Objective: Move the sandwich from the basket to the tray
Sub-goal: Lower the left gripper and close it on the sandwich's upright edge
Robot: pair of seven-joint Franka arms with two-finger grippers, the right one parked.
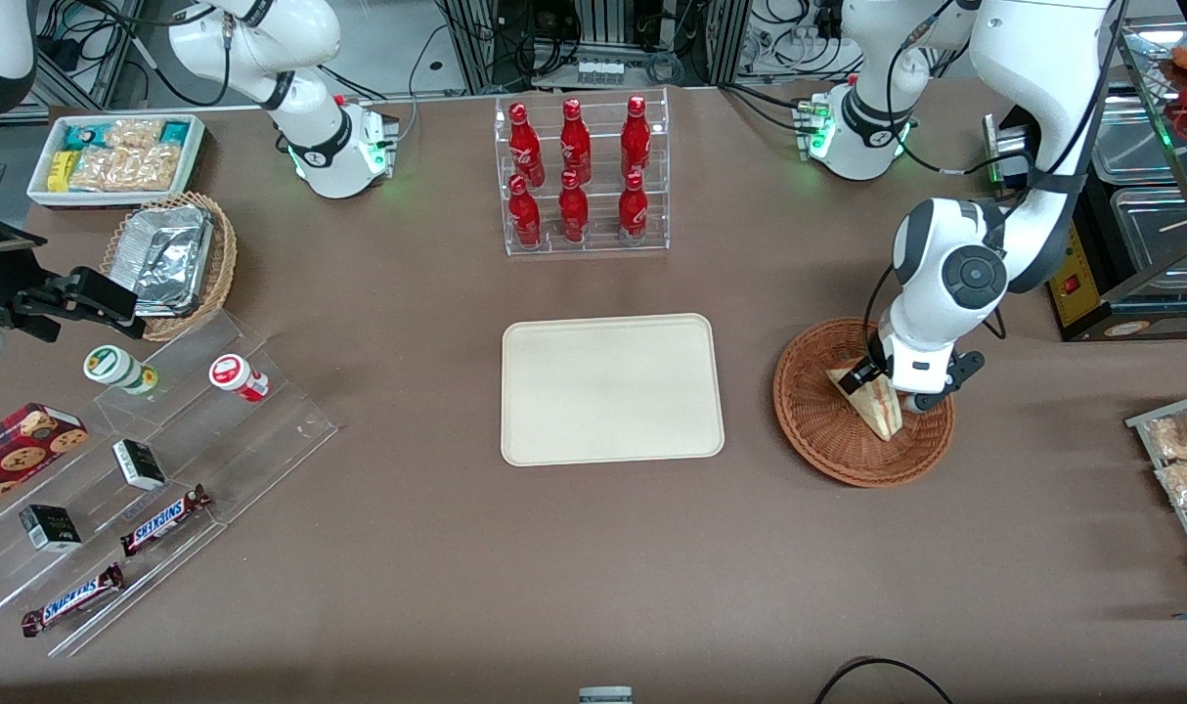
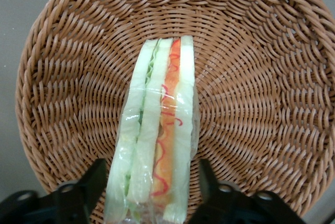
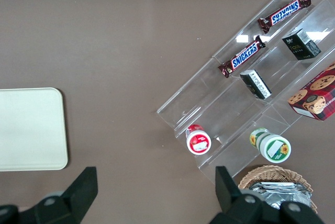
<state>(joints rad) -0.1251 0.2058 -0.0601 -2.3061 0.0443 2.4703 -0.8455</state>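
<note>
Front view, scanning from the parked arm's end: white bin of snack packets (image 1: 114, 156), tan wicker basket with foil containers (image 1: 173, 262), clear stepped display (image 1: 163, 469) with Snickers bars (image 1: 163, 519), small black boxes and two capped jars. Mid-table: clear rack of red bottles (image 1: 581, 176), farther from the camera than the tray (image 1: 612, 388). Tray flat on the brown table (image 1: 408, 567), nothing on it. Toward the working arm's end: basket (image 1: 828, 430), beside the tray, apart from it. Sandwich (image 1: 872, 401) is in the basket, wrapped in clear film, filling edge up toward the wrist camera. Gripper (image 1: 887, 386) is down in the basket at the sandwich. Wrist view: basket (image 2: 261, 77) fills the frame, sandwich (image 2: 157, 145) runs between the two black fingers (image 2: 89, 187), one on each bread face. Jaws open about a sandwich-width; the fingers sit right at the wrap, but can't tell if they are pressing it or just alongside. Sandwich looks to rest on the wicker.
</note>
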